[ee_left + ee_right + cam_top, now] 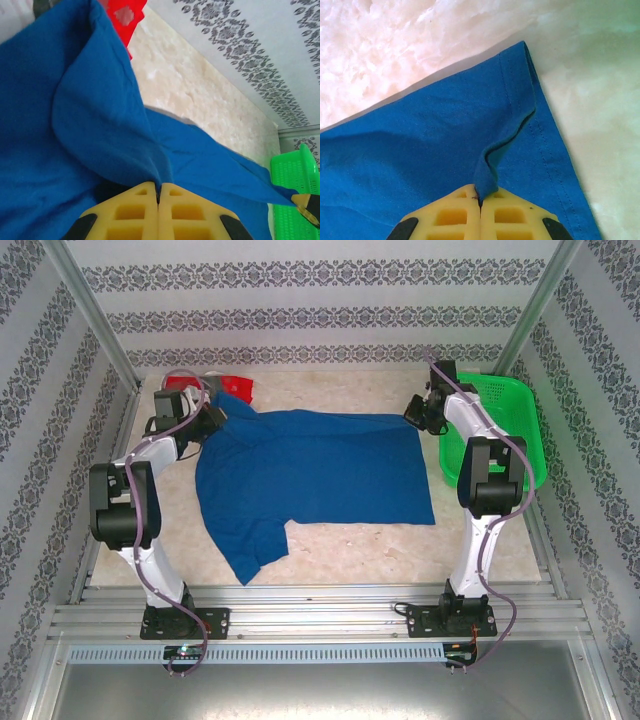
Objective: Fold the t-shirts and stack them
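Blue shirt (310, 470) lies spread on the table (400, 540) just beside the basket (510, 420). Its long axis runs straight away from the basket, with the stitched hem at the basket end and the shoulders at the end farthest from it. One sleeve (250, 555) juts out sideways from that farther end.

Your right fingers (455, 215) are pressed together on a small pinch of blue cloth just inside the hem corner, close to the basket. Your left fingers (135, 210) are likewise clamped on a raised fold at the opposite end of the same edge, well apart from the basket. The red shirt (232, 386) sits bunched just past that end, partly behind the blue cloth.

Expect this shirt to handle as light, limp cloth. It is soft with no stiffness of its own, not fragile, and likely to sag in the middle and trail its loose sleeve when lifted. Thin knit can slip out of a shallow pinch, so a deep bite on doubled cloth looks safer.

The stitched hem and the shoulder seam look like the firmest places to hold. Two grips at opposite ends of one long edge, as you have now, should keep that edge straight for a fold across the long axis. Keep them level and the cloth lightly taut between them, or the fold line will probably wander.
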